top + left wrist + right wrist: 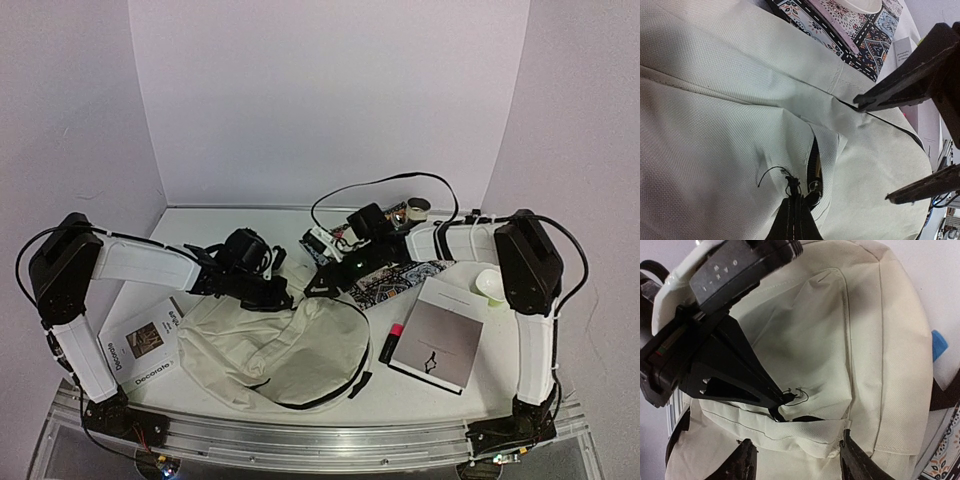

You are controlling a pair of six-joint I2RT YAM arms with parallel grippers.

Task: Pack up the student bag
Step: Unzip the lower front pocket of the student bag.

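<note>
Large soft cream fabric student bag [280,350] with black zipper trim lies flat and slack mid-table, just ahead of my arm bases. My read: light, looks empty, no stiffness at all. The cloth puckers wherever it's pinched, so it will fold or drag rather than lift as one piece. The weave looks grippy rather than slick, and nothing about it is fragile. Grey square hardcover book [440,345] sits to the right of the bag, apart from it. White "Decorate" booklet [145,345] is just beside the bag's left edge. Multicoloured patterned cloth mat [400,275] lies just behind the bag's upper right. Small pale green cup [490,285] is further right, next to my right arm. Black marker with a pink cap [390,342] lies between bag and book. My left gripper [794,212] is clamped tight on the bag's black zipper trim at the pocket mouth, with fabric tented around the tips and a loose thread beside them. My right gripper [800,457] is spread fairly wide and holds nothing; its fingers straddle the cloth just beside the left's pinch. Best holds, I reckon, are the reinforced parts: zipper tape, seam lines, straps. Plain panel cloth would just bunch up. I'd anchor one lip of the opening and pull the opposite lip, or the zipper pull, so the mouth gapes instead of the whole bag sliding.
</note>
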